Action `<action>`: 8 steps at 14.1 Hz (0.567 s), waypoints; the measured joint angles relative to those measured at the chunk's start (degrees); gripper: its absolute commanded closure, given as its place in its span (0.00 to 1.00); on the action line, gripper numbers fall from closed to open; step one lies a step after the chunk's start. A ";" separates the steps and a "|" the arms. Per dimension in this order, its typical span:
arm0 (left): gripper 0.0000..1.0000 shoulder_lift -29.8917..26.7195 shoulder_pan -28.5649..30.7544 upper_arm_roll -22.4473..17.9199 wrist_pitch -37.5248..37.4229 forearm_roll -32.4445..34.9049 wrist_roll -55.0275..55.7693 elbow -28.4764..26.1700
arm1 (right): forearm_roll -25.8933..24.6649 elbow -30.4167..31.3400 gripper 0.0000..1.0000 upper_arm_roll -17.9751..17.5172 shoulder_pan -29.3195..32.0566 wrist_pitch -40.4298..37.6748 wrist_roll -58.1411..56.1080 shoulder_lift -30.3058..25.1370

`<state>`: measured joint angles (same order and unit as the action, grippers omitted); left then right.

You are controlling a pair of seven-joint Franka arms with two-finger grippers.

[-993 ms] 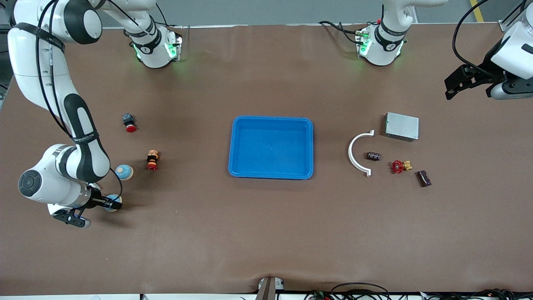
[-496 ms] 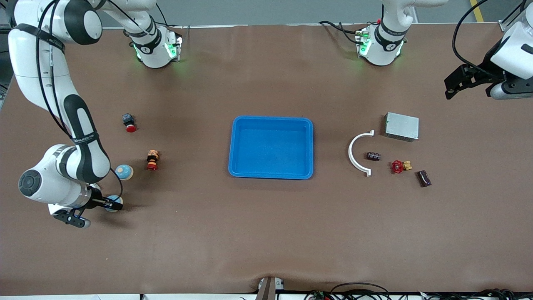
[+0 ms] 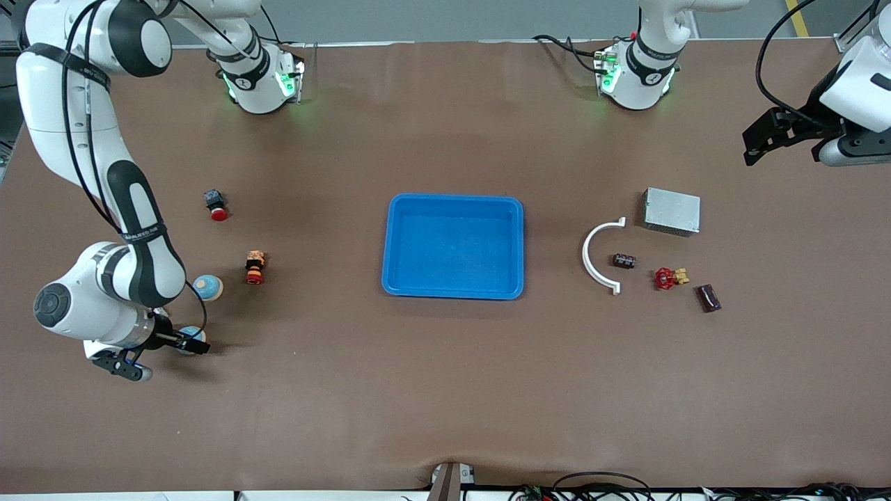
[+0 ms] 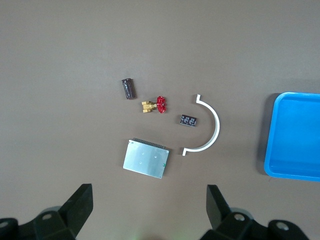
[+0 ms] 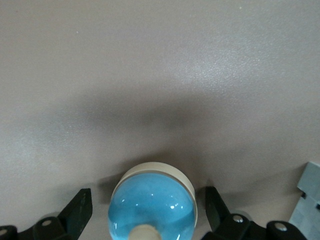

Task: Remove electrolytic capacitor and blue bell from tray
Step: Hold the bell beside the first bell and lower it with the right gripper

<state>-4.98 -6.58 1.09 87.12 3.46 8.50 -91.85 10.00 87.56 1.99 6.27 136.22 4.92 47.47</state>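
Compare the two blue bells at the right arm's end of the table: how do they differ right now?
The bell by the red button stands free on the table, farther from the front camera. The bell under the right end effector sits between the open fingers of the right end effector, nearer that camera and mostly hidden by the arm in the front view. Both have a blue dome on a cream base.

Blue-domed bell [image 5: 152, 202] upright on table; dark cylindrical capacitor [image 3: 709, 298] lying flat.
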 measured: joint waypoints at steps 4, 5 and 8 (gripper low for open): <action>0.00 -0.03 -0.03 0.08 0.00 0.00 0.00 0.27 | -0.01 -0.08 0.00 -0.20 -0.01 0.07 -2.38 0.00; 0.00 -0.07 -0.03 0.07 0.00 0.00 0.00 0.28 | -0.02 -0.28 0.00 -0.22 -0.01 0.12 -4.29 -0.01; 0.00 -0.15 -0.03 0.07 -0.06 0.00 0.00 0.35 | -1.58 -1.53 0.00 0.15 0.02 0.14 -9.81 -0.37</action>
<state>-5.13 -6.61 1.16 87.06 3.46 8.50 -91.49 8.41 86.04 2.14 6.29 136.37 -4.89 47.09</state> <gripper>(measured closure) 0.000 0.000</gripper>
